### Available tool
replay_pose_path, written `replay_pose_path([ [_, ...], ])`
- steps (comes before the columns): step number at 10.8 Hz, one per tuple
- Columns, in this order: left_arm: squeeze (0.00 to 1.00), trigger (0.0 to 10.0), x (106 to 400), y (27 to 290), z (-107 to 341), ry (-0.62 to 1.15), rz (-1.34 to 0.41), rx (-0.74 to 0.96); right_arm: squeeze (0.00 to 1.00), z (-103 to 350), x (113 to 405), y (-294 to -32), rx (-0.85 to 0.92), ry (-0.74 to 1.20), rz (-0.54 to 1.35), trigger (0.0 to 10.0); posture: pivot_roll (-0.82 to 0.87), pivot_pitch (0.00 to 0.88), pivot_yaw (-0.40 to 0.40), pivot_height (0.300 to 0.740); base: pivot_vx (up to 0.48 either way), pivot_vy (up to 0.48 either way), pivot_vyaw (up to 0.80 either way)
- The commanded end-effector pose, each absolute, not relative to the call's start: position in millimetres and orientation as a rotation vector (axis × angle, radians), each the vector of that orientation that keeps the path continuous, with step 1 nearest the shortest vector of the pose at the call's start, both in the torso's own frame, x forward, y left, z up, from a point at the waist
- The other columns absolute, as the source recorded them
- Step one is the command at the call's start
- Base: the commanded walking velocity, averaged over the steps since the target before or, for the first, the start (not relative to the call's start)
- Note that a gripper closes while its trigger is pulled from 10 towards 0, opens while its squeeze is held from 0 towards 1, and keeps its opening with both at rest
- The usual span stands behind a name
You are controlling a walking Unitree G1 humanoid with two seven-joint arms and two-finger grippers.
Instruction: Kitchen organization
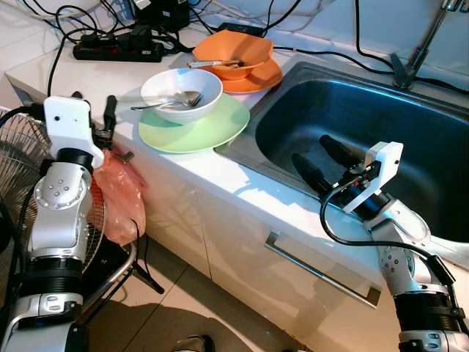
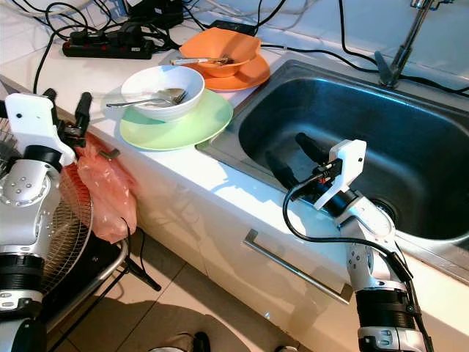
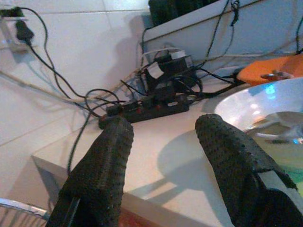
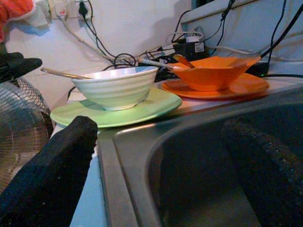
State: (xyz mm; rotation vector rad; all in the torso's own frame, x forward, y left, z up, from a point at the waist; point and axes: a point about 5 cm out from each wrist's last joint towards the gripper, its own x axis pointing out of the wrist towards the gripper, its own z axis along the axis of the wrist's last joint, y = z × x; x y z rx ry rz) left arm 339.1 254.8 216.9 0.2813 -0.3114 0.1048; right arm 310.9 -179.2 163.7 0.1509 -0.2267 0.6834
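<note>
Left eye view: my right claw (image 1: pixel 316 158) sits lower right of centre, fingers apart, nothing between them, poking over the front rim of the steel sink (image 1: pixel 410 125). One finger lies over the basin, the other over the rim edge. My left claw (image 1: pixel 94 110) is at the left edge of the frame, level with the corner of the white surface (image 1: pixel 88 73); left wrist view shows its fingers (image 3: pixel 102 165) spread, empty.

Dishes are upper centre on the surface, just beside the sink's left rim. White bowl (image 1: pixel 181 94) stands on a green plate (image 1: pixel 194 126), fork (image 1: pixel 172 103) lying inside the bowl with its handle over the rim. Behind it, orange bowl (image 1: pixel 233 53) on an orange plate (image 1: pixel 256 79), a utensil (image 1: pixel 212 64) in it. The two plates look touching or overlapping; can't tell which.

Black power strip (image 1: pixel 117 50) with tangled cables is upper left. Faucet (image 1: pixel 421 44) is upper right. Pink plastic bag (image 1: pixel 121 194) hangs below the surface edge at left, next to a wire fan (image 1: pixel 18 158). Drawer handle (image 1: pixel 319 270) is lower centre.
</note>
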Motion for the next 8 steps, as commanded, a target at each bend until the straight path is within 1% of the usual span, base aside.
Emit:
replay_pose_path([
  [1,0.0,10.0,339.5,261.4,222.3,-0.325,0.144,0.293,0.0,157.6,308.9,-177.2,0.167,-0.216,0.681,10.0,0.06,0.105,0.061,0.74,0.0,0.0,0.0],
  [4,0.0,10.0,338.9,271.2,222.0,-0.316,0.209,0.307,0.0,157.7,309.2,-175.7,0.168,-0.216,0.686,10.0,0.06,0.106,0.058,0.74,0.0,0.0,0.0],
  [5,0.0,10.0,338.5,270.6,221.3,-0.314,0.195,0.296,0.0,157.6,309.4,-175.9,0.168,-0.214,0.689,10.0,0.07,0.106,0.056,0.74,0.0,0.0,0.0],
  [7,0.0,10.0,336.7,244.5,218.0,-0.339,0.037,0.262,0.0,157.6,310.3,-174.6,0.168,-0.213,0.693,10.0,0.07,0.104,0.054,0.74,0.0,0.0,0.0],
  [8,0.0,10.0,336.2,242.7,219.3,-0.353,0.035,0.256,0.0,157.6,310.2,-174.5,0.169,-0.213,0.695,10.0,0.07,0.104,0.054,0.74,0.0,0.0,0.0],
])
